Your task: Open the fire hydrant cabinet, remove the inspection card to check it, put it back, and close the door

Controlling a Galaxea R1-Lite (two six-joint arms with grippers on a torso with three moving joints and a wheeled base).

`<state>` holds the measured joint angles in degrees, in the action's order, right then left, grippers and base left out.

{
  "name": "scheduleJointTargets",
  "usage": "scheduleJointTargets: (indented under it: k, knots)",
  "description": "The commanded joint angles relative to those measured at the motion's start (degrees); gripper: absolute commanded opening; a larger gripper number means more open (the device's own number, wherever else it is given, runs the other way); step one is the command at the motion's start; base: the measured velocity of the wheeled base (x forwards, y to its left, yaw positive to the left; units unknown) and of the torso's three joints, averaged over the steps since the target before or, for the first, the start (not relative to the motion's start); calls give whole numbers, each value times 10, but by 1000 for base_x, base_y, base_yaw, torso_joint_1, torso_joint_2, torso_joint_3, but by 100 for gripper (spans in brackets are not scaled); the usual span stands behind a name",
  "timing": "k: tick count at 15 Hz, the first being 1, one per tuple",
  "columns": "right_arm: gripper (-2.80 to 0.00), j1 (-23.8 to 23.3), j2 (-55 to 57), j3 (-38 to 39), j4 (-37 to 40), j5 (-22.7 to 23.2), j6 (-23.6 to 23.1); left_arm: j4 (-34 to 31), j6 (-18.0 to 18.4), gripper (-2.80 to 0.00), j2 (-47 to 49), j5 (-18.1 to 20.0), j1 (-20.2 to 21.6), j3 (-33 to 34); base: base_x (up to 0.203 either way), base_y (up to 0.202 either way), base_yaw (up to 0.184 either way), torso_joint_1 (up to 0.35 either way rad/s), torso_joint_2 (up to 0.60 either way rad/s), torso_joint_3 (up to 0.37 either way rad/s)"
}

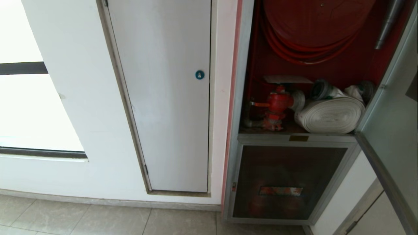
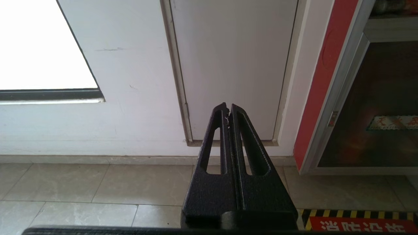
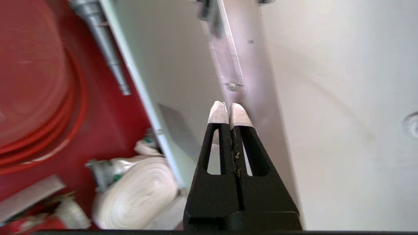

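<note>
Standing open, silver-framed glass door bares coiled white hose.

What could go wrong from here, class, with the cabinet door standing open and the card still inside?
1. The inspection card lies loosely on the red valve; a clumsy reach could knock it behind the white hose roll.
2. The right end effector, shut, is close to the open door frame and may bump it, swinging the door.

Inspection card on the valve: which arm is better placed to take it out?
Right. The right gripper, shut, is beside the open door at the cabinet; the left gripper faces the white panel, away from the inspection card.
</note>
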<state>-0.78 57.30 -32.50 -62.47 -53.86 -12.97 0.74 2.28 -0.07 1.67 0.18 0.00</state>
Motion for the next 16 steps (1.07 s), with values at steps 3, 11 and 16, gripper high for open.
scheduleJointTargets:
  k: [3, 11, 16]
  knots:
    - [-280, -41, 16, 6, 2, -7, 0, 0, 0, -280, 1, 0, 0, 6, 0, 0, 0, 0, 0, 0]
    - [-280, -132, 108, -31, 0, -1, 1, 0, 0, -280, 1, 0, 1, 6, 0, 0, 0, 0, 0, 0]
    - [-280, -173, 164, -55, -3, 2, 1, 0, 0, -280, 1, 0, 0, 6, 0, 0, 0, 0, 0, 0]
